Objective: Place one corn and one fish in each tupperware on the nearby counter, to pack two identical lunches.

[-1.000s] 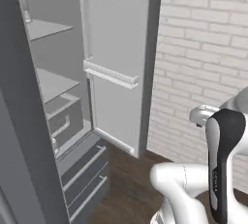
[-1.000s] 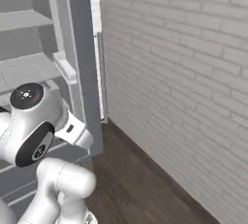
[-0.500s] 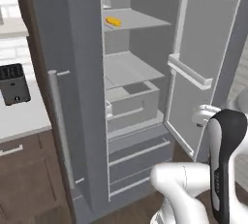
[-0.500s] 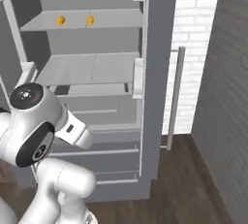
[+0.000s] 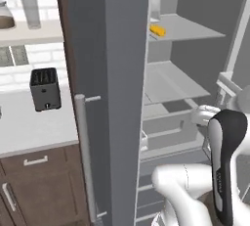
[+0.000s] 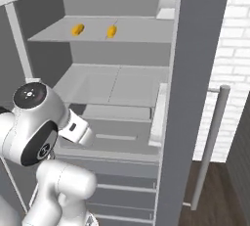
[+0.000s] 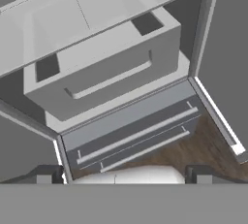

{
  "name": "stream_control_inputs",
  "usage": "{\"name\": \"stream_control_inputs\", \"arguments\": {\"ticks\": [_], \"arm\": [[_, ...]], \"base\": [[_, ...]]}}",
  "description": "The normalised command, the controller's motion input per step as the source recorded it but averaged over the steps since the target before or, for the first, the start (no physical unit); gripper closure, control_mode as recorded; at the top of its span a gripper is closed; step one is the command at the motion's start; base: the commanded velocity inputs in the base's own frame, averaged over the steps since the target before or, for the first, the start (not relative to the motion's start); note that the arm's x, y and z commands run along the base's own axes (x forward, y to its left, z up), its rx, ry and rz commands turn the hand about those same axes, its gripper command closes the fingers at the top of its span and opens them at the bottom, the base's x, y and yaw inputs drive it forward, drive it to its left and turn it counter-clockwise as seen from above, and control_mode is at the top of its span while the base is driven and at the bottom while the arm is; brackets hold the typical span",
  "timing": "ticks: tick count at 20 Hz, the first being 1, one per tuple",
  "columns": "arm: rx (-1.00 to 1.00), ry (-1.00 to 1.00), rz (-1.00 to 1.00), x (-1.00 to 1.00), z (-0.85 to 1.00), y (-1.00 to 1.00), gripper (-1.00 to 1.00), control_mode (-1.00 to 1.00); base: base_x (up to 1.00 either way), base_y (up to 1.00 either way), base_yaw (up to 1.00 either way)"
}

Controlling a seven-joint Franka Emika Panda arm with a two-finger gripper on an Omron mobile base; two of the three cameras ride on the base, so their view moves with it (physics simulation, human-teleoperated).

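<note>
The fridge [image 6: 122, 122] stands open in front of the robot, and everything here is easiest placed against it. Beside it, past its open door, runs the counter [image 5: 24, 127] with a toaster [image 5: 45, 89] on it. Inside the fridge, the crisper drawer [image 7: 104, 72] sits low, under the glass shelf. High on the upper shelf lie the corn [image 6: 77, 29], two cobs side by side. The gripper [image 7: 123, 177] hangs with its jaws spread wide and empty, pointed down at the crisper drawer, so the corn is well above it. To do this well, I'd say raise the hand to shelf height, then come in level at one cob.
</note>
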Motion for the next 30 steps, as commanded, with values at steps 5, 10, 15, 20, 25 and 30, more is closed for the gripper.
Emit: {"name": "stream_control_inputs", "arguments": {"ticks": [5,10,15,20,25,30], "arm": [[0.0,0.0,0.0,0.0,0.0,0.0,-1.0,1.0],[0.0,0.0,0.0,0.0,0.0,0.0,-1.0,1.0],[0.0,0.0,0.0,0.0,0.0,0.0,-1.0,1.0],[-0.07,-0.14,0.0,0.72,0.91,0.57,-1.0,-1.0],[-0.13,-0.3,0.0,0.09,1.0,0.24,-1.0,-1.0],[-0.08,-0.4,0.12,-0.03,1.0,-0.07,-1.0,-1.0]], "base": [[0.66,-0.68,0.11],[0.71,-0.22,0.03],[0.99,0.49,0.0],[0.0,0.0,0.0],[0.0,0.0,0.0],[0.0,0.0,0.0]]}}
